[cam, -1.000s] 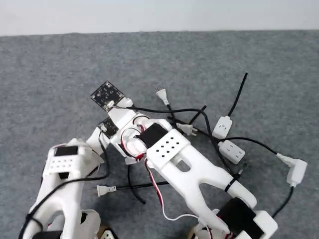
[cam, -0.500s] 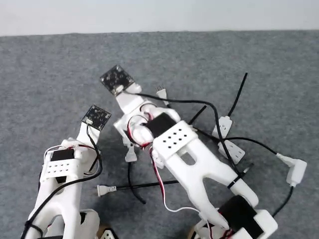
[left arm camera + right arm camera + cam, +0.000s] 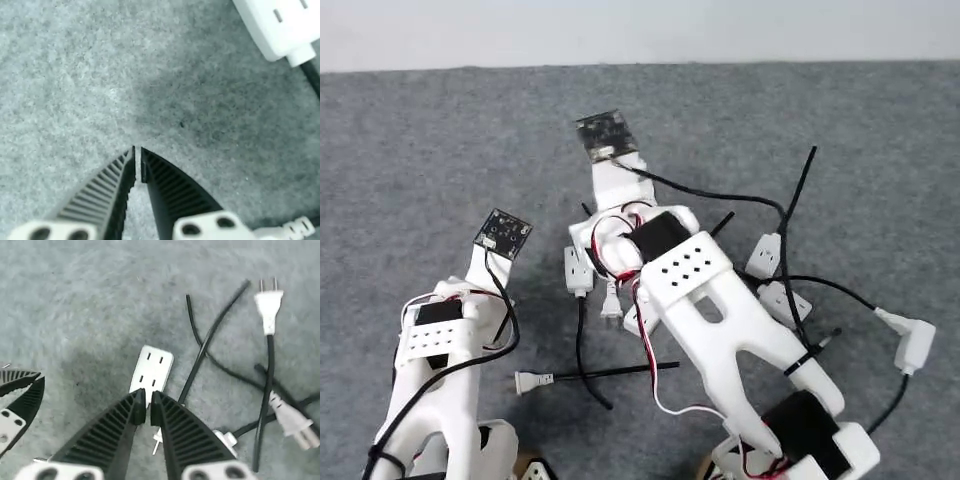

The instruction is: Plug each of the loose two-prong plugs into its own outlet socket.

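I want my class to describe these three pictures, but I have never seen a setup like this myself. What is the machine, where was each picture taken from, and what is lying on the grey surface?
The machine is two small white robot arms, the left arm and the right arm, on a grey table. The wide picture comes from a fixed camera looking down. The other two come from a camera on each arm's wrist, so the dark ridged fingers in front are that arm's own gripper. The left gripper and the right gripper are both shut, and nothing shows between their fingers. Just past the right one lies a white outlet block. Around it lie loose black cords, some ending in two-prong plugs, and a second outlet.
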Robot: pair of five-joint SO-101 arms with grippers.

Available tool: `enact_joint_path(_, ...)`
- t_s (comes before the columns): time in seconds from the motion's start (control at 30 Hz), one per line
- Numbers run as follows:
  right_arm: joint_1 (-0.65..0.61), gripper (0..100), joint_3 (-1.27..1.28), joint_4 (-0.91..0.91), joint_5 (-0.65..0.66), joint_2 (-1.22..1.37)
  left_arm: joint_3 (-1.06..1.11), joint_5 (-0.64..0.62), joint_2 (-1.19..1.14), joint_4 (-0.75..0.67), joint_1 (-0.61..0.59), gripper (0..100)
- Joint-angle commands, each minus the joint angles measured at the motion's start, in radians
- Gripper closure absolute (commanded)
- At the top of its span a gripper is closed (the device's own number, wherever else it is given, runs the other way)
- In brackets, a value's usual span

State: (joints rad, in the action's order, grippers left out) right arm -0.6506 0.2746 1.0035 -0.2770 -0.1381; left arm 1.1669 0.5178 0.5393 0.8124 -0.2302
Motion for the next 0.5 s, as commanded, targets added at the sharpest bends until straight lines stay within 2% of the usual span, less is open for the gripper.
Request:
enact_joint_path(0.0, 0.018, 95.3, 0.069, -0.105, -0.023, 0.018, -0.031, -0.015, 0.021, -0.028, -0.006, 99)
enact_joint_path(0.17, 0.035, 99.2, 0.104, -0.148, 0.02, 0.077, -0.031, -0.015, 0.021, -0.028, -0.006, 99)
enact_joint_path(0.37, 0.039, 97.7, 0.101, -0.154, 0.02, 0.173, -0.031, -0.015, 0.021, -0.029, -0.006, 99)
enact_joint_path(0.47, 0.035, 92.5, 0.061, -0.131, -0.009, 0.217, -0.031, -0.015, 0.021, -0.029, -0.008, 99)
